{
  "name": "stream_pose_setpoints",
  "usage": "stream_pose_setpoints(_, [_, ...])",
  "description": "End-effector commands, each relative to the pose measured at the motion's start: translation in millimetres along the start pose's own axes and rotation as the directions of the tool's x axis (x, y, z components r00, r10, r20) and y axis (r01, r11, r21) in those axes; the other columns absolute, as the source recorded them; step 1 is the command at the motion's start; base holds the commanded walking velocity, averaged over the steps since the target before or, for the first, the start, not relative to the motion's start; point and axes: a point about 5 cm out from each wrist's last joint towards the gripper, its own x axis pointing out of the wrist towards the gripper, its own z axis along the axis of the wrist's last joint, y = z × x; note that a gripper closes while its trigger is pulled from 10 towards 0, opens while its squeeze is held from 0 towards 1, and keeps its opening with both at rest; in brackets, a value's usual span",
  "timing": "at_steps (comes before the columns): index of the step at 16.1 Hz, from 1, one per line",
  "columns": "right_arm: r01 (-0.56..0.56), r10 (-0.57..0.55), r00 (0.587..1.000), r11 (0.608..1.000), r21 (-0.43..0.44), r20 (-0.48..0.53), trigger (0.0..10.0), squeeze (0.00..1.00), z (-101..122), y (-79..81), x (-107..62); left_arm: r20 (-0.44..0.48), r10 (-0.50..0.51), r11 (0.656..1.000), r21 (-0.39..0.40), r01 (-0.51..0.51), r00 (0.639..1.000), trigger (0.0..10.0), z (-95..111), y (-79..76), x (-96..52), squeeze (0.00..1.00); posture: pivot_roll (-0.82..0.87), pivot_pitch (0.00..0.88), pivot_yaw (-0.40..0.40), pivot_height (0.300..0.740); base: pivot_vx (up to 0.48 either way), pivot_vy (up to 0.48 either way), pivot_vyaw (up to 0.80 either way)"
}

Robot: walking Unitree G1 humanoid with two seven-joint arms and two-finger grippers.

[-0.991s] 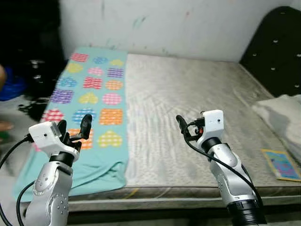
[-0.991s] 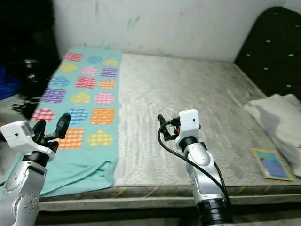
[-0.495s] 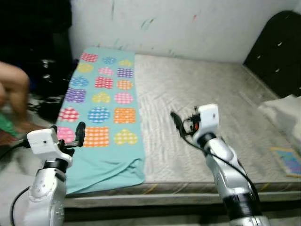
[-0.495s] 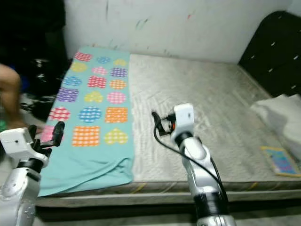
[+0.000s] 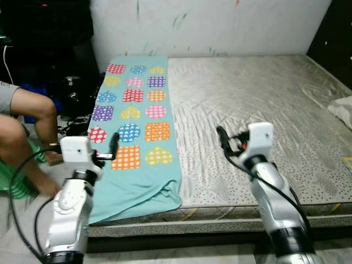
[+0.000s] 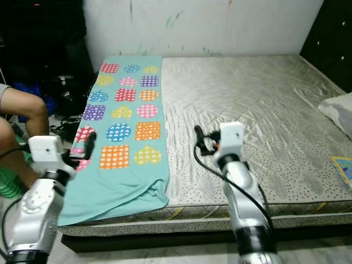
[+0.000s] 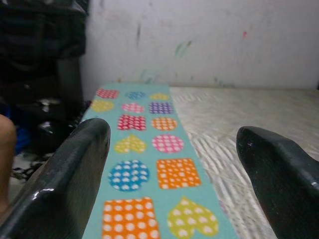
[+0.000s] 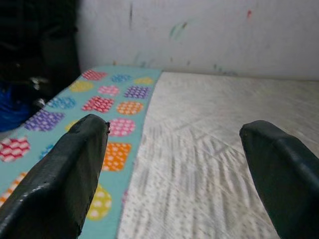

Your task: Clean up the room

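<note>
You're getting even, flat light on the mattress (image 5: 258, 104) and the wall (image 5: 220, 25); no hard glare showing, only a soft sheen on the mattress fabric. The far left corner (image 5: 38, 38) is sitting in deep shade, detail crushed to black there. A dark shadow band is running under the bed edge (image 6: 181, 234). Head views are reading fairly sharp, with slight softness on the arms. In the wrist views you're seeing the near fingers (image 7: 65, 174) blurring out of focus, with small highlights glinting on their black surface, while the patterned blanket (image 7: 149, 149) beyond is staying clearer. The right wrist view's mattress weave is smearing slightly.
</note>
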Motion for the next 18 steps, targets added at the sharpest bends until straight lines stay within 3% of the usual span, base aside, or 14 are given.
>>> stream_pose_setpoints(1, [0.004, -0.004, 1.000, 1.000, -0.015, 0.024, 10.0, 0.00, 3.7, -1.2, -1.9, -0.009, -0.009, 1.000, 0.013, 0.009, 1.000, 10.0, -4.8, -4.3, 0.3, 0.00, -0.11, 0.000, 0.033, 0.740, 0.000, 0.000, 0.00])
stream_pose_setpoints(5, [-0.017, 0.017, 1.000, 1.000, 0.000, 0.018, 10.0, 0.00, 2.8, 3.9, -6.1, -0.010, 0.009, 0.999, -0.030, -0.009, 1.000, 10.0, -10.1, -7.7, -1.6, 0.00, -0.09, 0.000, -0.012, 0.740, 0.000, 0.000, 0.00])
stream_pose_setpoints(7, [-0.037, 0.037, 0.999, 0.999, 0.017, -0.006, 10.0, 0.00, -0.3, 8.5, -7.2, 0.001, -0.024, 0.998, -0.063, 0.024, 1.000, 10.0, -5.3, -10.4, -8.5, 0.00, -0.06, 0.000, -0.030, 0.740, 0.000, 0.000, 0.00])
stream_pose_setpoints(12, [-0.084, 0.085, 0.995, 0.996, 0.021, -0.054, 10.0, 0.00, -8.8, 16.2, -15.0, -0.010, -0.001, 0.995, -0.100, 0.000, 1.000, 10.0, -7.4, -11.3, -21.3, 0.00, -0.04, 0.000, -0.070, 0.740, 0.000, 0.000, -0.27])
stream_pose_setpoints(18, [-0.049, 0.049, 0.997, 0.999, 0.003, -0.067, 10.0, 0.00, -8.1, 6.2, -18.2, -0.040, -0.030, 0.989, -0.145, 0.024, 0.999, 10.0, -11.9, -20.9, -27.5, 0.00, -0.06, 0.000, -0.055, 0.740, 0.000, 0.053, 0.00])
